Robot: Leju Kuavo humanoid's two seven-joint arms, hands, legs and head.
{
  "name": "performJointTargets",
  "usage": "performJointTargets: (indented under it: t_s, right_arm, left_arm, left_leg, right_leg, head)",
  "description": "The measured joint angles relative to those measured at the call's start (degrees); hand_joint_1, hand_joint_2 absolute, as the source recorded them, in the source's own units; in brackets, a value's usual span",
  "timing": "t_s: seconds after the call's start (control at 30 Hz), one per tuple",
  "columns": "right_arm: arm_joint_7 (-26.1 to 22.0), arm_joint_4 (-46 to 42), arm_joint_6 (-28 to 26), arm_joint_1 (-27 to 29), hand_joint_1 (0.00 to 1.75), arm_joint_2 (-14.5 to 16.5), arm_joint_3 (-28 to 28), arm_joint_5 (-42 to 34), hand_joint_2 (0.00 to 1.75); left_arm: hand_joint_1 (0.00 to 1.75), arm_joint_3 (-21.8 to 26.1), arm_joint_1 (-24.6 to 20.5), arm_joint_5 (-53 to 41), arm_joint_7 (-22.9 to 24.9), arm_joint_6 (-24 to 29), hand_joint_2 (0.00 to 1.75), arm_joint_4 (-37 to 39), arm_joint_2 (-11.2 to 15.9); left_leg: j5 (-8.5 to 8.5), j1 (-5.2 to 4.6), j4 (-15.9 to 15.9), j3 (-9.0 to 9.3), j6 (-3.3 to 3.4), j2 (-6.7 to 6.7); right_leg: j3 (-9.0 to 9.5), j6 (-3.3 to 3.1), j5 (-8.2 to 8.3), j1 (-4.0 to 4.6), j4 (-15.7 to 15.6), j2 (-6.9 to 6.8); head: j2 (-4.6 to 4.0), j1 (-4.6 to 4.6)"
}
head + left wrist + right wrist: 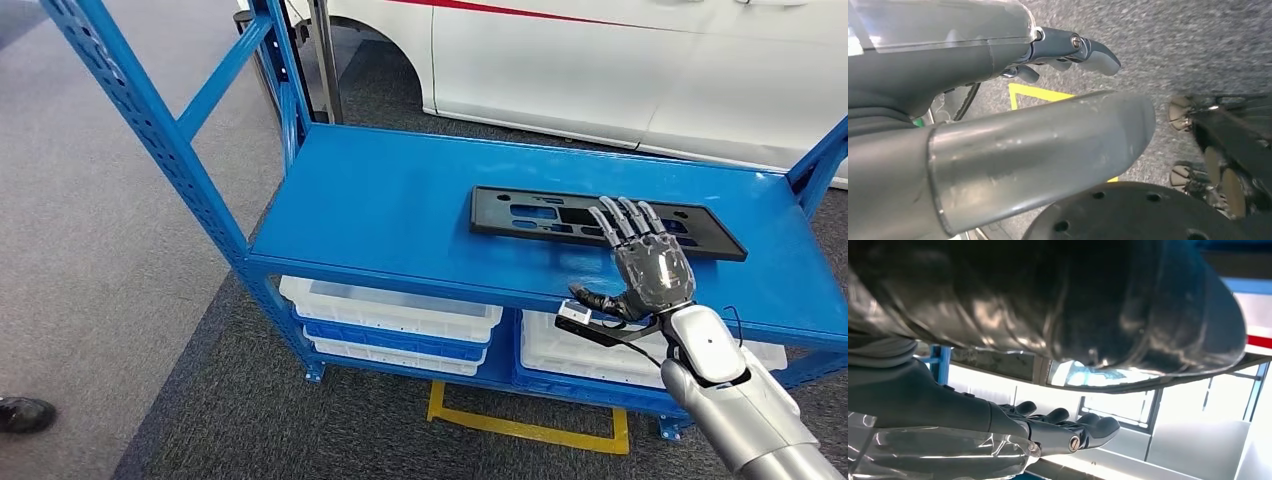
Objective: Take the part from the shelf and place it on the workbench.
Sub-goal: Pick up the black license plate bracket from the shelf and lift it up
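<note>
**Our right hand reaches over the flat black part on the blue shelf**

In the head view, we see a big blue metal shelf [400, 210] filling the middle of the frame. Its top is smooth and flat, and its posts are thin bars with rows of little holes. The black part [530, 217] lies flat on the shelf top, a little right of the middle. It is a long, thin plastic plate with square and long holes cut through it.

Our right hand [648, 262] comes up from the lower right of the frame on a shiny silver arm. The hand is dark grey with a glossy back. Its fingers [622, 218] are spread and stretched out straight over the right half of the part, and the thumb sticks out to the left. It holds nothing. We cannot tell if the fingertips touch the part.

Under the shelf top, white plastic bins [390, 312] sit stacked with blue ones between them. A yellow line [530, 428] is painted on the rough grey carpet below. A white car [640, 70] stands behind the shelf, in the upper right.

In the left wrist view, our left hand [1068, 55] hangs above the grey carpet with its fingers open, and nothing is in it.
</note>
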Motion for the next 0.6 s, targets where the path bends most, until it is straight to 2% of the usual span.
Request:
performJointTargets:
  t_s: [0.03,0.07,0.13,0.2,0.27,0.33,0.37,0.4,0.43,0.5,0.53,0.57,0.6]
  right_arm:
    - [0.1,-0.1,0.1,0.1,0.00,0.0,-0.1,0.0,0.00]
    - [0.1,-0.3,0.2,0.1,0.00,0.0,-0.1,0.0,0.00]
    - [0.2,-0.6,0.3,0.3,0.00,0.0,-0.3,0.1,0.00]
    - [0.2,-1.0,0.4,0.4,0.00,0.0,-0.4,0.1,0.00]
    - [0.2,-1.2,0.5,0.4,0.00,0.0,-0.7,0.1,0.00]
    - [0.2,-1.3,0.6,0.7,0.00,0.0,-0.9,0.1,0.00]
    - [0.2,-1.3,0.7,0.9,0.00,0.0,-0.9,0.1,0.00]
    - [0.2,-1.3,0.9,1.1,0.00,0.0,-0.9,0.1,0.00]
    - [0.2,-1.3,1.0,1.2,0.00,-0.1,-1.0,0.1,0.00]
    - [0.2,-1.3,1.2,1.3,0.00,-0.2,-1.3,0.1,0.00]
    - [0.2,-1.3,1.3,1.3,0.00,-0.3,-1.4,0.1,0.00]
    - [0.2,-1.3,1.4,1.3,0.00,-0.4,-1.4,0.1,0.00]
    - [0.2,-1.4,1.6,1.3,0.00,-0.5,-1.5,0.1,0.00]
  left_arm:
    - [0.00,0.0,0.0,0.0,0.0,0.0,0.00,0.1,0.0]
    - [0.00,0.0,-0.1,0.0,0.0,0.0,0.00,0.1,0.0]
    - [0.00,0.0,-0.2,0.0,0.0,0.0,0.00,0.2,0.0]
    - [0.00,0.0,-0.2,0.0,0.0,0.0,0.00,0.2,0.0]
    - [0.00,0.0,-0.1,0.0,0.0,0.0,0.00,0.2,0.0]
    - [0.00,0.0,-0.1,0.0,0.0,0.0,0.00,0.2,0.0]
    - [0.00,0.0,-0.1,0.0,0.0,0.0,0.00,0.2,0.0]
    - [0.00,0.0,-0.1,0.0,0.0,0.0,0.00,0.2,0.0]
    - [0.00,0.0,-0.1,0.0,0.0,0.0,0.00,0.2,0.0]
    - [0.00,0.0,-0.1,0.0,-0.1,0.0,0.00,0.2,-0.2]
    - [0.00,-0.1,-0.1,0.0,-0.1,0.0,0.00,0.2,-0.3]
    - [0.00,-0.1,-0.1,0.0,-0.1,0.0,0.00,0.2,-0.4]
    - [0.00,-0.1,-0.1,0.0,-0.1,0.1,0.00,0.2,-0.5]
  left_leg:
    - [0.75,-0.08,-2.1,0.63,0.19,-0.01]
    - [0.58,-0.21,-3.0,0.87,0.48,-0.07]
    - [0.14,-0.35,-3.6,0.96,1.52,-0.18]
    - [0.19,-0.39,-4.0,1.22,2.47,-0.22]
    - [0.10,-0.62,-4.1,1.52,3.27,-0.18]
    - [-0.15,-1.16,-4.2,1.73,3.86,-0.20]
    - [-0.31,-1.51,-4.2,1.94,4.13,-0.24]
    - [-0.50,-1.89,-4.2,2.25,4.39,-0.31]
    - [-0.73,-2.30,-4.2,2.66,4.62,-0.39]
    - [-1.21,-2.92,-4.2,3.29,4.89,-0.48]
    - [-1.34,-2.94,-4.2,3.32,4.86,-0.52]
    - [-1.42,-2.86,-4.2,3.22,4.78,-0.52]
    - [-1.44,-2.73,-4.1,3.05,4.67,-0.49]
  right_leg:
    - [0.08,0.42,-0.15,0.06,0.0,0.05]
    - [0.00,0.78,-0.18,0.15,0.0,0.07]
    - [-0.07,1.42,-0.13,0.11,-0.2,0.01]
    - [-0.48,1.74,-1.11,-0.03,1.0,-0.07]
    - [-3.28,1.63,-3.87,0.15,6.7,-0.09]
    - [-7.45,1.29,-6.13,0.62,13.8,-0.07]
    - [-8.76,0.98,-5.92,0.93,15.5,-0.07]
    - [-9.06,0.48,-4.56,1.33,15.1,-0.05]
    - [-8.38,-0.25,-2.31,1.82,12.7,-0.03]
    - [-5.78,-2.40,1.74,2.91,6.0,-0.04]
    - [-4.74,-3.29,2.69,3.36,3.4,-0.10]
    - [-4.15,-3.88,2.85,3.66,1.9,-0.18]
    - [-3.88,-3.98,2.73,3.79,1.3,-0.25]
  head:
    - [0.00,0.00]
    - [0.00,0.01]
    - [0.00,0.01]
    - [0.00,0.02]
    - [0.00,0.07]
    - [0.00,0.08]
    - [0.00,0.08]
    - [0.00,0.08]
    - [0.00,0.08]
    - [0.00,-0.02]
    - [0.00,-0.06]
    - [0.00,-0.11]
    - [0.00,-0.12]
